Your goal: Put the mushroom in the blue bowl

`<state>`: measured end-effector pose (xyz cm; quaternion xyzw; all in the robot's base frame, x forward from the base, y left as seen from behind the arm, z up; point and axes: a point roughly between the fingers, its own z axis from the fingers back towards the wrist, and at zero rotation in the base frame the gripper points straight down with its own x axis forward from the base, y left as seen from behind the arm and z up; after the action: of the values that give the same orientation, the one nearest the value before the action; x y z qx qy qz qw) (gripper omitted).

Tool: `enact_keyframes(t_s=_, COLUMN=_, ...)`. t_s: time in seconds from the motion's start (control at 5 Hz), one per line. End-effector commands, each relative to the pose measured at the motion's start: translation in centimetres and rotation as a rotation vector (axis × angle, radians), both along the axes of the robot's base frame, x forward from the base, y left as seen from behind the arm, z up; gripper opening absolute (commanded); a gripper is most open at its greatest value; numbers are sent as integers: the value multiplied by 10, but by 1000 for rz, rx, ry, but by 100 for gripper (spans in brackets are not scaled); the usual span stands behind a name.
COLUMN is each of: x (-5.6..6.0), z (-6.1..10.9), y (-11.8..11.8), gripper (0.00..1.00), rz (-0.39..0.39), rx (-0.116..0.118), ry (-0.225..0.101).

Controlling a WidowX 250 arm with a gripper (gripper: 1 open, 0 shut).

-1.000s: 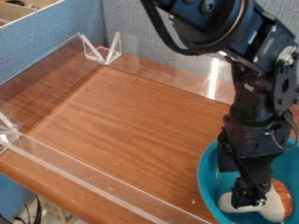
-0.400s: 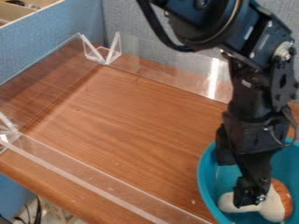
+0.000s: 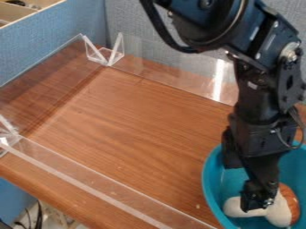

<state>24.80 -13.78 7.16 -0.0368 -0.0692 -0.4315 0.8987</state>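
Note:
The blue bowl (image 3: 217, 192) sits at the bottom right corner of the wooden table, partly cut off by the frame. Inside it lies the mushroom (image 3: 273, 207), its cream stem pointing left and its reddish-brown cap at the right. My gripper (image 3: 256, 199) points straight down into the bowl, directly over the mushroom's stem end. Its dark fingers (image 3: 251, 191) stand open around the mushroom rather than pinching it. The black arm hides the bowl's far rim.
A low clear acrylic wall (image 3: 72, 170) borders the wooden table (image 3: 120, 116) at front, left and back. Blue fabric panels (image 3: 54, 36) stand behind it. A cardboard box (image 3: 30, 16) is at the top left.

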Motion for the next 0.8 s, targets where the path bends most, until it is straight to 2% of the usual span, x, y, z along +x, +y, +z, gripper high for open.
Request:
enact_keyframes(t_s=0.0, x=6, z=15, y=1, gripper=100, rz=16, rx=-33, ry=-53)
enact_keyframes(t_s=0.4, x=7, z=12, y=-1, gripper=100, rz=22, rx=-38, ry=-53)
enact_keyframes(t_s=0.6, x=7, z=20, y=5, gripper=100, rz=48, rx=-37, ry=-65)
